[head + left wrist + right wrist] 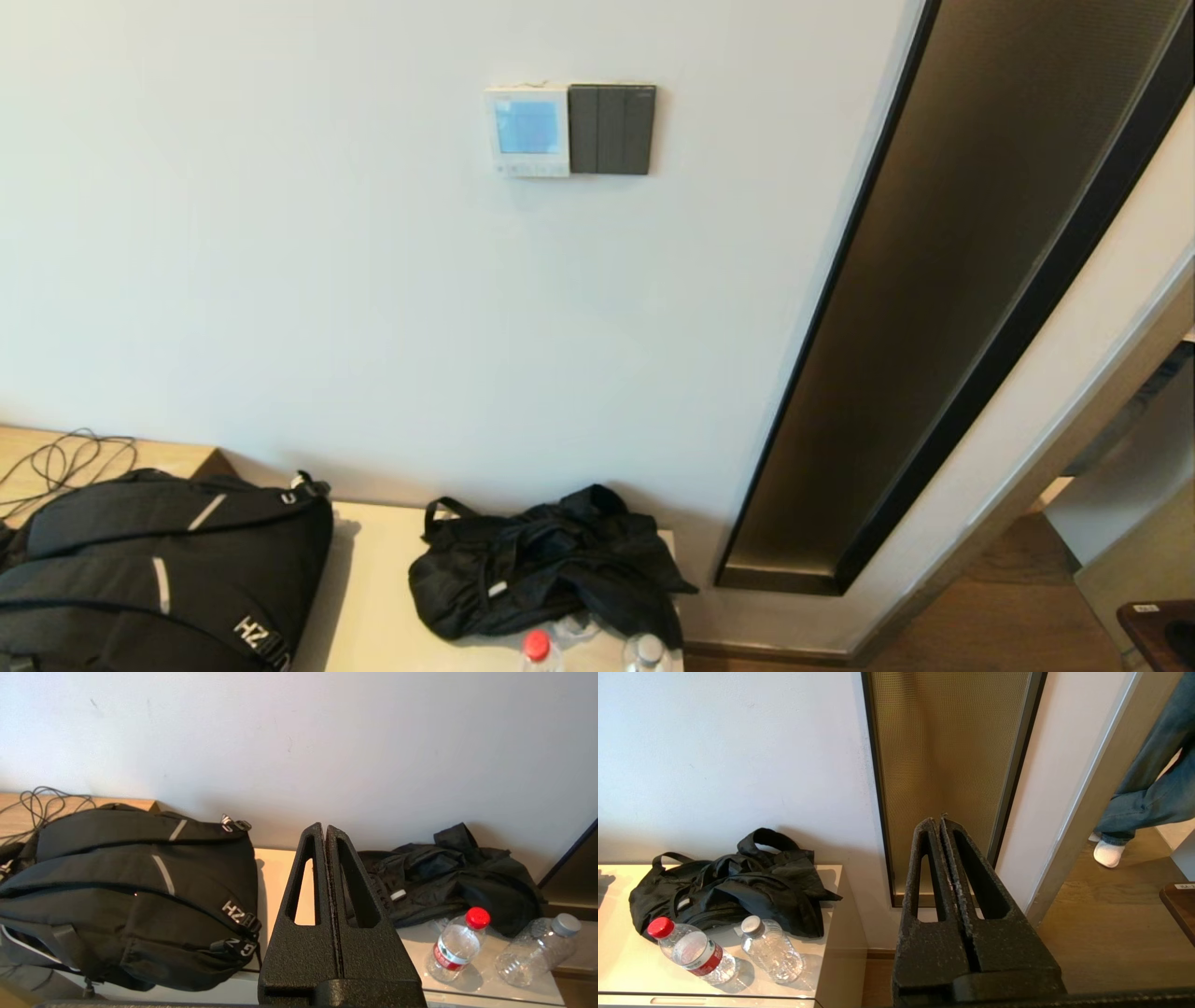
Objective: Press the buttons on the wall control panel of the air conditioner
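A: Item: control panel (527,131), high on wall, beside dark switch plate (611,129). Untouched, by your view.

B: Left gripper (325,833), right gripper (941,826): both closed, empty, low. Next: raise one fingertip to the buttons.

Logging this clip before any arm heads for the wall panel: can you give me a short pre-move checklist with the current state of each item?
1. Air conditioner control panel in sight on the wall, screen lit: ok.
2. Path to the panel free in the head view, no arm or thing in front of it: ok.
3. Left pincer shut, suited to poking a button: ok; it is low, above the cabinet top.
4. Right pincer shut: ok; low, facing the gold wall strip.
5. Which button to press: cannot tell, the labels are too small.
6. Dark switch plate touches the panel's right edge, risk of a wrong press: not ok.
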### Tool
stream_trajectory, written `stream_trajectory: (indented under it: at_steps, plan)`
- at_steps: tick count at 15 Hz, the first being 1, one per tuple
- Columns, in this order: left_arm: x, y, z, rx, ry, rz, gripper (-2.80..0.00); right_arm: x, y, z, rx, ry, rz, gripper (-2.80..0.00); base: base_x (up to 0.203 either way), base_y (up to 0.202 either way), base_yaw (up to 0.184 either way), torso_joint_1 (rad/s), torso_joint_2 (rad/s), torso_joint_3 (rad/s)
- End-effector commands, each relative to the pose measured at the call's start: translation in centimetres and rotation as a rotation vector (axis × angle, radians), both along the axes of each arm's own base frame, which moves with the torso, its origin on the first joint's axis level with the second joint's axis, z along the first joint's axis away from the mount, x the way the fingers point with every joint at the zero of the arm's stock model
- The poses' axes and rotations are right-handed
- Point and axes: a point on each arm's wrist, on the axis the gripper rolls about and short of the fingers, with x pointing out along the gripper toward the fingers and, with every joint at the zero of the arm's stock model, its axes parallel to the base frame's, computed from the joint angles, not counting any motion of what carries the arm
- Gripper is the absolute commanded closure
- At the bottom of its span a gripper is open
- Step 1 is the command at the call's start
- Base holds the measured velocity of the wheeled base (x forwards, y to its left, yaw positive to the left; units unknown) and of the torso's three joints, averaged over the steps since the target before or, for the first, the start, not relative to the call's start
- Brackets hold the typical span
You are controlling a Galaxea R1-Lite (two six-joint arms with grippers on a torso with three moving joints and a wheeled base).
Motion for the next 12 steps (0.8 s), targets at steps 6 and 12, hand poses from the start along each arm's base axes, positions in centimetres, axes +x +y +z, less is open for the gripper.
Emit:
stream_trajectory:
  at_steps: [6, 12]
  plan:
    - [0.0, 0.0, 0.04, -0.031, -0.008, 0.001, 0.0, 0.01, 0.0, 0.01, 0.0, 0.001, 0.0, 0.0, 0.0, 0.0, 0.0, 0.0, 0.0, 0.0]
    - [0.0, 0.0, 0.05, -0.033, -0.008, 0.001, 0.0, 0.01, 0.0, -0.01, 0.001, 0.002, 0.0, 0.0, 0.0, 0.0, 0.0, 0.0, 0.0, 0.0]
